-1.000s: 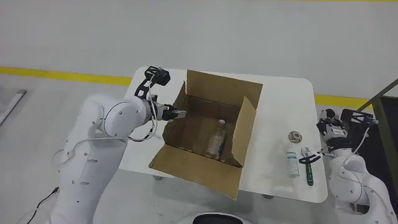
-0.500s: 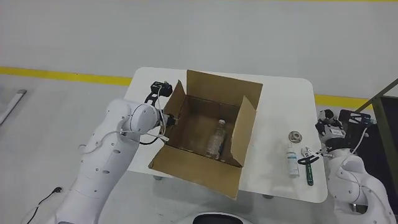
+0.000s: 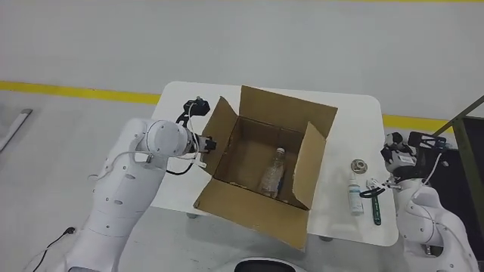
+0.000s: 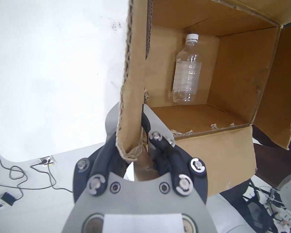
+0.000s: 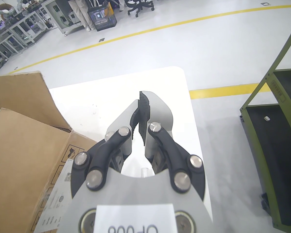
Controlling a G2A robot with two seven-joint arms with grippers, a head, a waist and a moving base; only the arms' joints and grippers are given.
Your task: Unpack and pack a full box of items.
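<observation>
We see a brown box (image 3: 253, 211) with little wavy lines along its cut edges. The big bottle (image 4: 186, 73) is see-through with a white cap. The counter (image 3: 348, 117) is white. The small bottle (image 3: 355, 196) is white with a pale blue band, and the stick (image 3: 376, 211) is green. The floor (image 3: 227, 38) is light grey with yellow lines. The fingers (image 5: 143, 112) have black bumpy pads on shiny grey metal.

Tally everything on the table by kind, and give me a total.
cardboard box: 1
bottles: 2 (clear bottle inside the box, small white bottle outside it)
green-handled tool: 1
round grey object: 1
Total: 5
</observation>
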